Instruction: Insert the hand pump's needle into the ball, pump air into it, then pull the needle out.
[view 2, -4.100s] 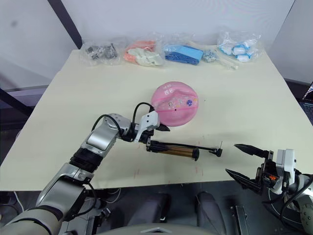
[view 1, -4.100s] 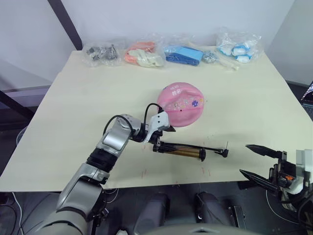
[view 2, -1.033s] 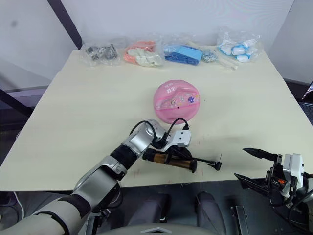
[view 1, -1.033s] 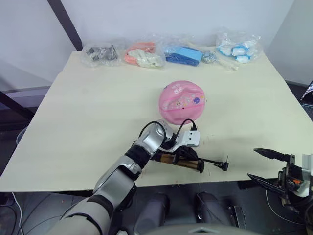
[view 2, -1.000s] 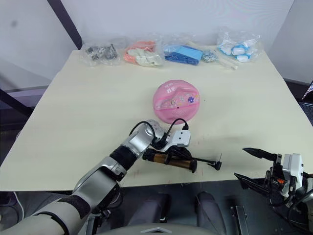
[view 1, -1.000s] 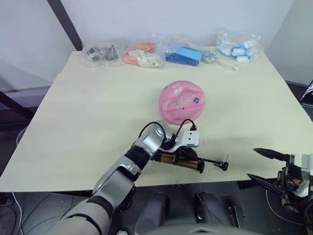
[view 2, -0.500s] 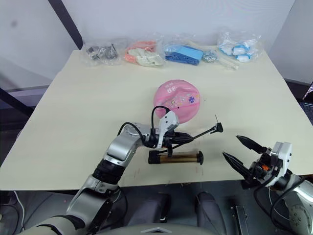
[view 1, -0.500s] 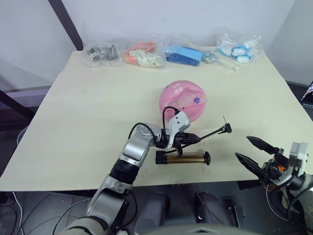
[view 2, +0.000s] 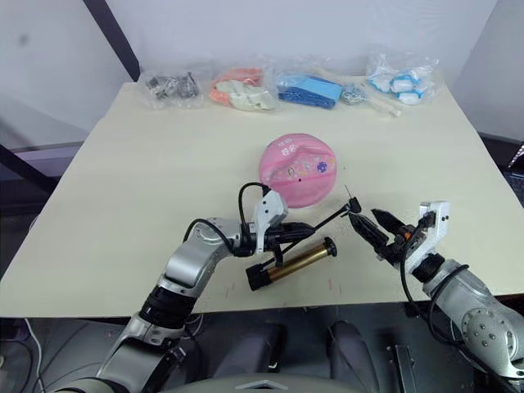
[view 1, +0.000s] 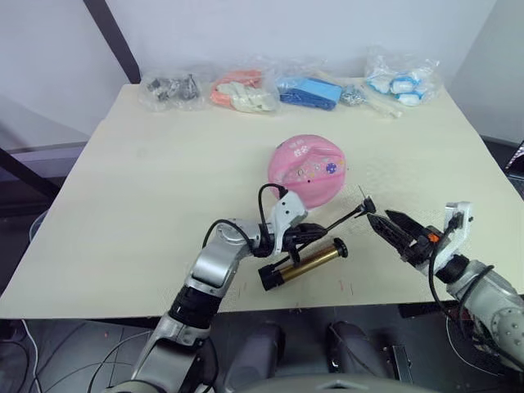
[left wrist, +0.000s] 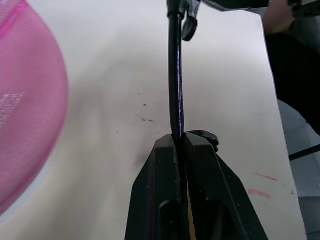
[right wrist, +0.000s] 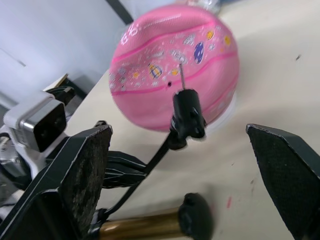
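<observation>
Table scene, seen from the robot's head. The ball (view 1: 308, 166) sits near the middle of the table (view 1: 147, 180), its printed marks facing up and forward.

The pump (view 1: 301, 264) lies on the table nearer the front edge than the ball, tilted, with one black end cap toward the left arm and the other toward the right arm. Its hose (view 1: 340, 222) rises from the left gripper (view 1: 313, 233) and runs up toward the right side, clear of the table.

The left gripper is clamped narrowly on the hose; the left wrist view shows the two fingers (left wrist: 165, 190) pressed together with the hose (left wrist: 174, 75) emerging between them.

The needle (view 2: 349, 195) stands at the free end of the hose, on its black fitting (view 2: 354, 206), pointing up and slightly back. It is near the ball's front right side but apart from it, in the air.

The right gripper (view 2: 378, 230) is spread wide, its fingertips just beside the fitting. In the right wrist view the fitting (right wrist: 187, 117) hangs between the two open fingers (right wrist: 82, 175), touching neither, with the ball (right wrist: 170, 75) behind it.

Four clear bags (view 1: 246, 88) of small items lie in a row along the far edge.
</observation>
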